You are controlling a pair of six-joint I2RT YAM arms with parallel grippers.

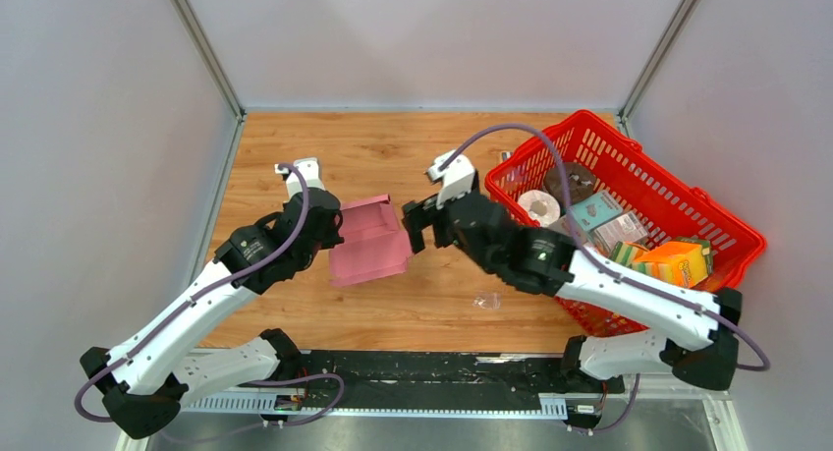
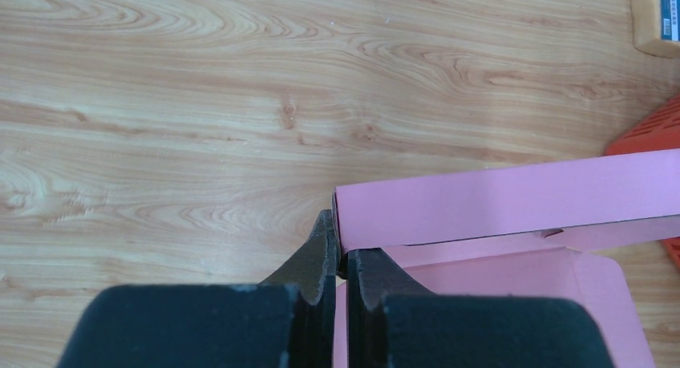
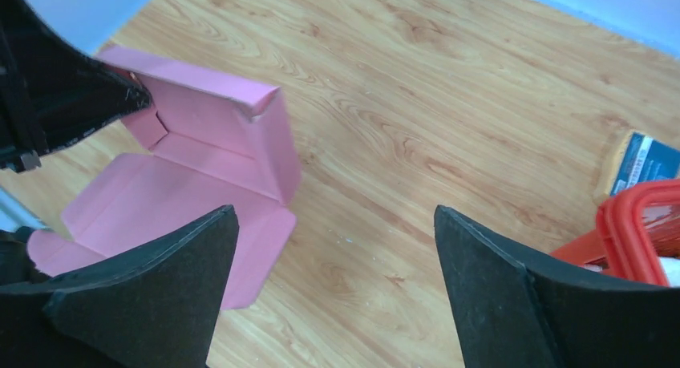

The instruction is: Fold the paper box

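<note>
The paper box (image 1: 368,243) is seen held above the tabletop (image 1: 393,156) between the two arms, well apart from the red basket (image 1: 629,166). Its base panel is flat, one long wall stands up along the far edge, and loose flaps are spread at the near side. The left tool (image 2: 337,252) is closed almost fully, with the left end of the raised wall pinched between its fingers. The right tool (image 3: 337,216) is spread wide with nothing in it and is held just beside the box's right edge. The card is judged to be very light and thin, stiff only across its panels and ready to bend at the creases, so it could be crumpled by a hard squeeze. Hold is best taken at a panel edge close to a crease, with the base steadied by the other tool.
</note>
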